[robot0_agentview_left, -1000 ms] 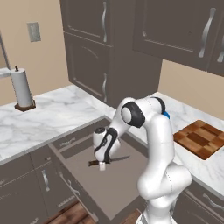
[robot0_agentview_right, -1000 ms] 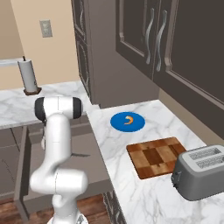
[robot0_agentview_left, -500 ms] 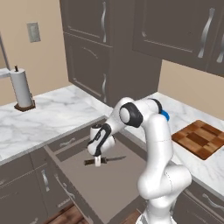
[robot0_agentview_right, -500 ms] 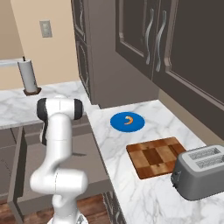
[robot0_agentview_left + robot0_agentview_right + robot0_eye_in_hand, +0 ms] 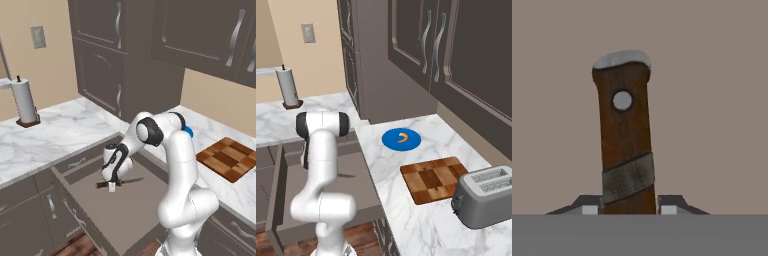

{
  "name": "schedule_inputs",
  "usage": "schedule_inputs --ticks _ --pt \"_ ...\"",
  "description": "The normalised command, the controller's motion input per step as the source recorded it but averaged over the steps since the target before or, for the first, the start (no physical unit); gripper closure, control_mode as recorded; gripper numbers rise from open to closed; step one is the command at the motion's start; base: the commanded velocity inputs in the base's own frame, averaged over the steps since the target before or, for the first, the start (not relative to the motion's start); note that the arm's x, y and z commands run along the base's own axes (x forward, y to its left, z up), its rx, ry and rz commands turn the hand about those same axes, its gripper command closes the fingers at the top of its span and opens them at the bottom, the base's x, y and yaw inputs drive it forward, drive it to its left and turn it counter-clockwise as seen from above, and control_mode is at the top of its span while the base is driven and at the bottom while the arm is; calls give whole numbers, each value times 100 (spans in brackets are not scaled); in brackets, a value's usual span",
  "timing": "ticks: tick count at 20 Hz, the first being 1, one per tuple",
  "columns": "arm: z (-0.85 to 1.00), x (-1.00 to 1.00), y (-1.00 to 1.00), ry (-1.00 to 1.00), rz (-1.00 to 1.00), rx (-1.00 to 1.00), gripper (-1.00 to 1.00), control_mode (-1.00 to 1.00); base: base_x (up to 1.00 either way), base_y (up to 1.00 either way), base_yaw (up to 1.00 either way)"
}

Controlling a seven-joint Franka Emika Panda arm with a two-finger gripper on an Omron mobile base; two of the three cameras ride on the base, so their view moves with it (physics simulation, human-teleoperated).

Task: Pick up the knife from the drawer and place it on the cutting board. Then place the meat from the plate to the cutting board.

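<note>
Two dark fingertips [image 5: 668,206] of my gripper [image 5: 630,209] sit on either side of the dark brown wooden handle of the small slim knife [image 5: 625,135], clenched against it, with the plain grey-brown floor of the wide shallow drawer [image 5: 125,215] behind. From the left base view I see the gripper [image 5: 113,187] pointing down over the open drawer, the knife [image 5: 120,182] lying level across its tips, grey blade sticking out to one side. From the right base view the white arm hides the gripper; the drawer [image 5: 361,200] stands pulled out below the white marble desk [image 5: 421,220]. On that desk the round bright blue plate [image 5: 392,142] carries the tiny orange crescent of meat [image 5: 402,137], and the checkered brown wooden cutting board [image 5: 433,178] lies near it, just beside a grey metal toaster [image 5: 483,196].
</note>
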Motion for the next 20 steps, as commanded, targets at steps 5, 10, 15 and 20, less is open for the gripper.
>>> schedule_inputs --ticks 5,10,15,20 --pt "81 -31 0 -21 -6 -3 100 -100 0 0 0" --pt "100 -16 4 14 -6 -2 100 -100 0 0 0" --pt "92 -21 8 22 -6 -5 100 -100 0 0 0" --pt "87 -5 -6 6 -7 -28 100 -100 0 0 0"
